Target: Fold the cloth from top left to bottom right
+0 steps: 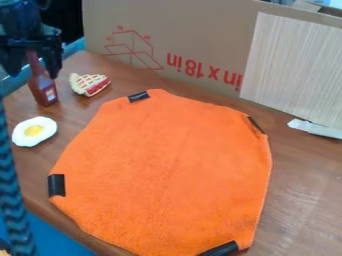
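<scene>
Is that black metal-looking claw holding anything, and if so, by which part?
Nothing, it seems: the claw is open, and the slim reddish-brown bottle's neck shows between its fingers without their closing on it.

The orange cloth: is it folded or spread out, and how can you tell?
Spread out; the orange cloth lies broad, black-marked edges far apart.
</scene>
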`<state>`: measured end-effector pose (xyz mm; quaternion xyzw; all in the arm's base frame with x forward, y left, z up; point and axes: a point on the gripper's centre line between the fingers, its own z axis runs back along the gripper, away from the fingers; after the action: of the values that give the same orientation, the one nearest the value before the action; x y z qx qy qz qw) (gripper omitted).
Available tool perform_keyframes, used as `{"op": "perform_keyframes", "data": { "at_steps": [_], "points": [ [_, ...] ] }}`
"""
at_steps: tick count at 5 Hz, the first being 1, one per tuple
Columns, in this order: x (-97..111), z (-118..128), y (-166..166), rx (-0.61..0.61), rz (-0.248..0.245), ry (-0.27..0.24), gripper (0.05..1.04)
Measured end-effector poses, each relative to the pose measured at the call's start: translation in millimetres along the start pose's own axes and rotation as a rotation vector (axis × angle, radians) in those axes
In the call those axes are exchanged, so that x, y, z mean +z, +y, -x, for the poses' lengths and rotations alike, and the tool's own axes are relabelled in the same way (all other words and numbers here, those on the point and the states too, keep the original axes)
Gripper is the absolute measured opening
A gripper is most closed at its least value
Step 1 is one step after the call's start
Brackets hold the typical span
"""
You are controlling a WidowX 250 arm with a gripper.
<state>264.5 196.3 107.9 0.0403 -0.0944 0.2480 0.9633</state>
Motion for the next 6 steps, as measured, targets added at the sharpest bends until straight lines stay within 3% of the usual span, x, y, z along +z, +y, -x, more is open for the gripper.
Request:
{"op": "perform_keyframes", "data": {
  "at_steps": [1, 2, 3, 4, 5, 6],
  "points": [
    [-7.3, -9.8, 14.1, 0.018, -0.04, -0.03, 1.001],
    [-22.7, -21.4, 24.2, 0.021, -0.04, -0.022, 1.001],
    [-37.8, -29.1, 16.2, -0.146, 0.027, 0.013, 1.001],
    [-42.9, -39.1, -6.4, -0.342, 0.047, -0.036, 1.001],
    [-48.6, -40.7, -35.0, -0.531, 0.162, -0.057, 1.001],
    [-51.6, -54.8, -51.3, -0.633, 0.22, -0.106, 1.001]
  ]
}}
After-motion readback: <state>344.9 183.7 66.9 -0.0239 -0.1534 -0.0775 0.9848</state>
